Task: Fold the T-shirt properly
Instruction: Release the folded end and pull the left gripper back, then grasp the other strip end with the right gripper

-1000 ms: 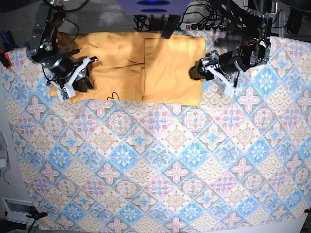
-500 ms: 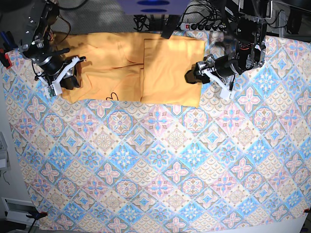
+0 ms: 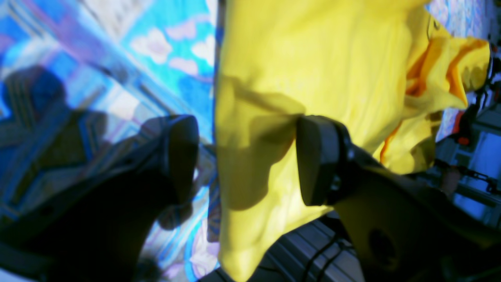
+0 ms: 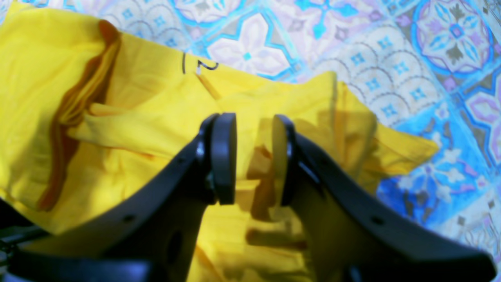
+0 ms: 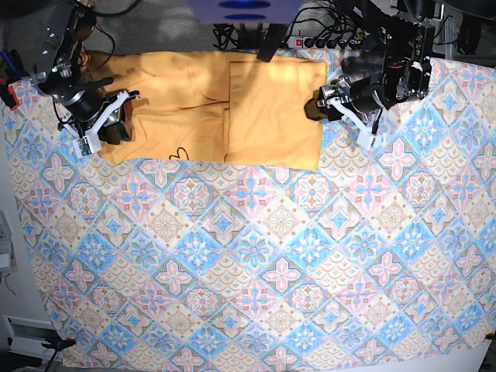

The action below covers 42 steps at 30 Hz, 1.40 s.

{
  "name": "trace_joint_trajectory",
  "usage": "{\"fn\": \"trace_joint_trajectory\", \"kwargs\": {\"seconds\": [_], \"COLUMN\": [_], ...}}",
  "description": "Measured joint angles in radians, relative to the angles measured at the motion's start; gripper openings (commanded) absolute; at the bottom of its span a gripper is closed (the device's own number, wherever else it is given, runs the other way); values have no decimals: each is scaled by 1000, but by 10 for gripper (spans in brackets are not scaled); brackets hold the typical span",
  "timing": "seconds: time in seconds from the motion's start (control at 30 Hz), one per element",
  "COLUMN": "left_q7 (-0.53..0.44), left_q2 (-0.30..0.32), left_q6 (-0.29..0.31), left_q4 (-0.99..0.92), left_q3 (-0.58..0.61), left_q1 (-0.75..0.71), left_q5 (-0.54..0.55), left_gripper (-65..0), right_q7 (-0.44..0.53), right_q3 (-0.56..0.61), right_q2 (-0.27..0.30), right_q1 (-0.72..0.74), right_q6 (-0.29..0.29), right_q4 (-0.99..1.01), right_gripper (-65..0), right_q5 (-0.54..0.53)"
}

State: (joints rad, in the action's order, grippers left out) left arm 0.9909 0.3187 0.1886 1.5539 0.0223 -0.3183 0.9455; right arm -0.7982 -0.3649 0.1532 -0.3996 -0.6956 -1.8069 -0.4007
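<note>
Yellow-orange cotton, the T-shirt (image 5: 225, 108) is seen lying partly folded at the far edge of the patterned tablecloth (image 5: 256, 263), one side already turned over the middle. The left gripper (image 3: 246, 160) is held spread wide astride the shirt's edge, presumably to take that edge for the next fold. The right gripper (image 4: 254, 158) is half closed over the bunched sleeve; whether cloth is actually pinched cannot be told.
</note>
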Motion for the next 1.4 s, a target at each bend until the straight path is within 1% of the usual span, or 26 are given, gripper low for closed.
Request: {"fn": "trace_joint_trajectory", "kwargs": {"seconds": [0.07,0.13,0.23,0.27,0.4,0.43,0.5,0.53,0.6,0.63,0.67,0.77,0.83,1.03,1.13,1.2,1.3,1.4], "left_q7": [-7,-6,-29,-37,-57,-56,-54,-50,-31,-34,-47,-64,-79,-90,-96,-94,-94,-95], "left_q2": [-1,-7,-36,-42,-37,-35,-36,-38,-40,-40,-42,-22,-16,-11,10,29,28,28], "left_q6": [4,23,25,18,18,18,13,11,10,10,10,8,8,0,-1,0,-1,-1], "left_q4": [-27,-74,-126,-126,-121,-121,-121,-124,-127,-130,-130,-130,-130,-133,-134,-134,-134,-134], "left_q3": [2,0,-2,3,79,89,95,96,97,97,99,106,92,-86,-122,-122,-123,-123], "left_q1": [8,29,71,77,91,93,97,97,90,86,85,83,82,60,60,61,60,60], "left_q5": [9,33,45,35,27,27,25,23,18,19,18,24,27,14,8,8,4,5], "left_gripper": [-262,-262,-262,-262,-267,-284,-363,-419,-569,-626,-650,-650,-650,-650,-650,-650,-650,-650], "right_q7": [1,1,2,1,2,1,1,3,5,4,2,3,3,-25,-95,-108,-123,-167], "right_q3": [0,0,0,0,0,0,0,0,0,0,0,-9,-43,-158,-163,-163,-154,-128], "right_q2": [0,0,0,0,2,1,0,0,0,0,0,-1,-4,-3,0,0,2,1], "right_q1": [0,0,0,0,-1,-2,-1,0,0,-1,-2,0,0,-1,4,6,13,70], "right_q6": [0,0,0,0,0,0,0,0,0,0,0,0,-1,0,0,0,0,3], "right_q4": [0,0,0,0,0,0,0,0,0,0,0,0,0,1,5,7,30,132], "right_gripper": [-497,-497,-497,-497,-497,-497,-497,-497,-497,-497,-497,-497,-497,-485,-444,-427,-421,-421], "right_q5": [0,-1,-1,-1,-1,0,0,-1,-1,0,0,-1,-2,0,-6,-36,-97,-128]}}
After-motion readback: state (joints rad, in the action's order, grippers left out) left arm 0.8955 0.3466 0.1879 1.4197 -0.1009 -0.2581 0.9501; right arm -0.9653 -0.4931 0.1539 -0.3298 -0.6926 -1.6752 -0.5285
